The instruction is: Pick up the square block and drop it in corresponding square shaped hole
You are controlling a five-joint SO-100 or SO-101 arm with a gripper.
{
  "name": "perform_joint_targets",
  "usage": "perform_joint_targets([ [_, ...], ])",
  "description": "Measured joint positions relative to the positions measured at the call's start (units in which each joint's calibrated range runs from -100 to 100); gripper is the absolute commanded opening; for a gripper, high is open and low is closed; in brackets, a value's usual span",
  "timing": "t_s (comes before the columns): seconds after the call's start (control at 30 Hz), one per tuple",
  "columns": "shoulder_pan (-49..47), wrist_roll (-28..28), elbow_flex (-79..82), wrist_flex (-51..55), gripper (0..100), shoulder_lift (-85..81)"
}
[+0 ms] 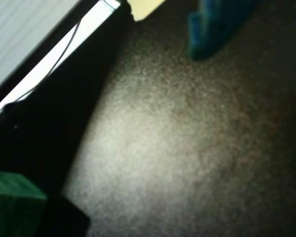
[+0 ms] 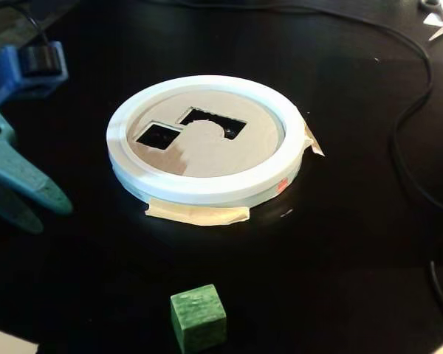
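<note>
Showing its tips, the pincer [image 2: 29,203] leaves the square block [image 2: 198,317] untouched.

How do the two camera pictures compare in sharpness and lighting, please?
The wrist view is soft and grainy, with a pale lit patch mid-surface and deep shadow at left; the small green marbled cube is blurred at the lower left corner. The fixed view is sharper: the cube shows its mottling, the white ring is brightly lit, and the black table swallows detail.

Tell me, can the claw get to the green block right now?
Probably yes. The green block sits alone on the dark table, apart from the white ring. The teal claw waits at the fixed view's left, nothing visible between.
</note>
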Motion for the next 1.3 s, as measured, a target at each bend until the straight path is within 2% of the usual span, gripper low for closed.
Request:
perform_joint_targets([
  [0.47, -0.80, 0.00, -13.37, 0.00, 83, 0.18],
  [0.63, -2.90, 0.05, -24.40, 0.00, 83, 9.72],
  [0.97, -3.20, -0.59, -56.81, 0.00, 83, 55.02],
  [1.07, -3.20, -4.00, -71.35, 0.00, 83, 73.29],
  [1.3, -3.20, -10.74, -90.19, 0.00, 83, 96.66],
])
